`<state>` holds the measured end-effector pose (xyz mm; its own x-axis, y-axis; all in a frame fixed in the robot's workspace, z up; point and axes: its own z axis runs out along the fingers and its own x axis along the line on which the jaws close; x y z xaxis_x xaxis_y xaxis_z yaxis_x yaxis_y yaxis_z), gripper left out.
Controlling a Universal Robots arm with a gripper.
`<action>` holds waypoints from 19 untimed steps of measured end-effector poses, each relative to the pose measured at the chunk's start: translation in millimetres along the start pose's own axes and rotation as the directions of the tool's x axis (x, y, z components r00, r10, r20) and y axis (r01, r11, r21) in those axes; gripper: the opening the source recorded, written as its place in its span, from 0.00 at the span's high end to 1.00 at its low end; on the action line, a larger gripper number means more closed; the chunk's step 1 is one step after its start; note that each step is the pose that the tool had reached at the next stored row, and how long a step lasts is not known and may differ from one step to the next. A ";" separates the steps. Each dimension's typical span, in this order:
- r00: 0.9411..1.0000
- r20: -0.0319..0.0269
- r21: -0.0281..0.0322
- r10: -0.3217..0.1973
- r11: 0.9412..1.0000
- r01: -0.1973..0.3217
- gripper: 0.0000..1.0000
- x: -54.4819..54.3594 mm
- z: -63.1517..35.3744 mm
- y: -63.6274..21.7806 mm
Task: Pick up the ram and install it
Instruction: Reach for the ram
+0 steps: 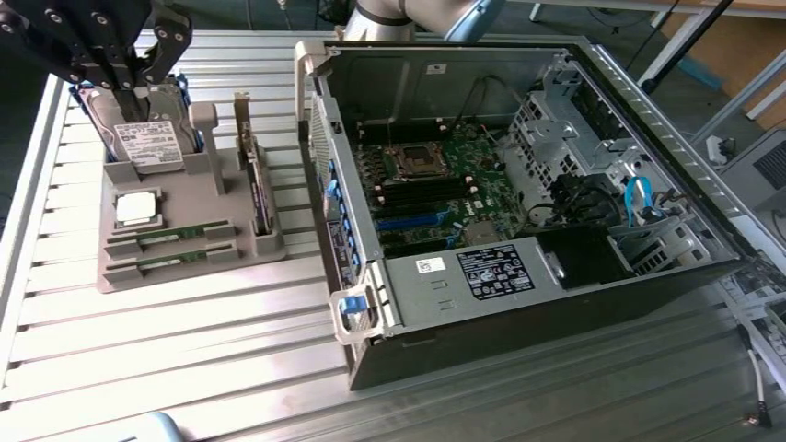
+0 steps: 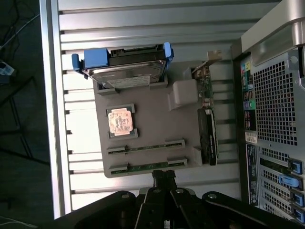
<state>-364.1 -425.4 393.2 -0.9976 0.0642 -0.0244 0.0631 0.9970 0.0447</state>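
Two ram sticks lie in slots at the front of a grey holder (image 1: 197,198): one ram (image 1: 167,235) and a second (image 1: 165,261) beside it. In the wrist view they show as thin green strips, one ram (image 2: 145,148) and the other (image 2: 143,166). My gripper (image 1: 120,78) hangs high over the holder's ram end, shut and holding nothing. In the wrist view the gripper (image 2: 164,174) has its fingertips pressed together just off the holder's edge, close to the nearer ram.
The holder also carries a hard drive (image 1: 150,138) in a blue bracket, a square silver processor (image 1: 135,208) and an upright expansion card (image 1: 258,193). An open computer case (image 1: 516,175) with its motherboard (image 1: 430,189) stands to the exterior view's right on a slatted metal table (image 1: 184,350).
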 end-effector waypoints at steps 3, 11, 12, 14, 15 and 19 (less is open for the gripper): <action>1.000 -0.001 0.000 -0.014 1.000 0.014 0.89 0.0 0.0 0.0; 0.998 -0.002 -0.002 -0.058 0.998 0.058 0.89 0.0 0.0 0.0; 0.998 -0.003 -0.002 -0.063 0.998 0.063 0.89 0.0 0.0 0.0; 0.997 -0.003 -0.002 -0.073 0.997 0.073 0.89 0.0 0.1 0.0; 0.997 -0.003 -0.002 -0.078 0.997 0.078 0.89 0.0 0.0 0.0; 0.995 -0.004 -0.003 -0.097 0.995 0.097 0.89 0.0 0.0 0.0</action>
<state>-364.1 -425.4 393.2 -0.9992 -0.0326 -0.0244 -0.0336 0.9984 0.0447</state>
